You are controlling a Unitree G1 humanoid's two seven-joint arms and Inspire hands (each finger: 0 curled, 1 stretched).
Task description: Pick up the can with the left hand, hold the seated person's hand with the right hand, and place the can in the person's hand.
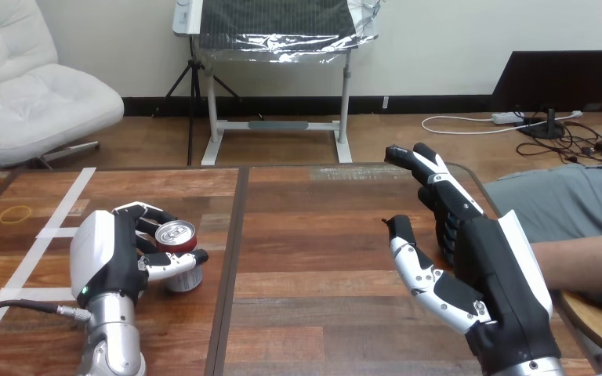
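Observation:
A red can with a silver top stands upright on the wooden table, left of its middle seam. My left hand has its fingers and thumb curled round the can. My right hand is raised over the table's right part, open, fingers straight and pointing away from me, thumb spread to the left. The person's forearm lies at the right edge, just behind my right hand; the person's hand is hidden behind it. I cannot tell whether the two touch.
White tape lines and a yellow rubber band lie on the table's left part. A dark seam runs down the table's middle. The person's knee shows beyond the right corner.

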